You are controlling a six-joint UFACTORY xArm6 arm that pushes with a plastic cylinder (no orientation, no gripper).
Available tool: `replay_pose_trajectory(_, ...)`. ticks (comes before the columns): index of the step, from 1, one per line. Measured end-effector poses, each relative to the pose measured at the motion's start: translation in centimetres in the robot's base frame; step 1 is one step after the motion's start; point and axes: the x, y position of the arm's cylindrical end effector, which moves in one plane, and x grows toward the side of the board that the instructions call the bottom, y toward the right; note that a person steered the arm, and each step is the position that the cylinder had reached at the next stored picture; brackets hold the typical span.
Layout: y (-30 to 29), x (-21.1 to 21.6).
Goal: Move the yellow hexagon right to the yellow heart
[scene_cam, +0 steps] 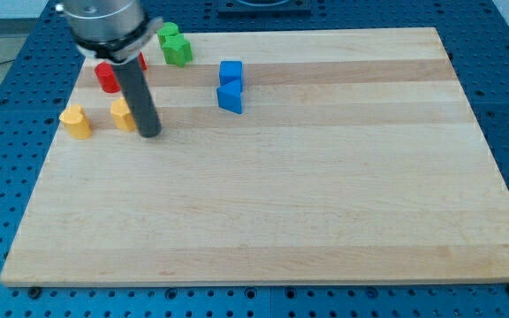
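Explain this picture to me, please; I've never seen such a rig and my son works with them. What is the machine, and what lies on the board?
It is one robot arm ending in a dark rod, not a grasping hand. My tip slides on the wooden board to push blocks; nothing is held. The single camera looks down at the board. My tip sits against the right side of the yellow hexagon; the yellow heart lies to its left. Behind are two red blocks, two green blocks and two blue blocks.
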Motion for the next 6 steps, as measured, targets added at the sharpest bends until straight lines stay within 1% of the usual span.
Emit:
replay_pose_trajectory(1, 1.0, -3.3)
replay_pose_trajectory(2, -0.9, -3.9)
replay_pose_trajectory(3, -3.6, -3.1)
replay_pose_trajectory(6, -4.8, -3.0)
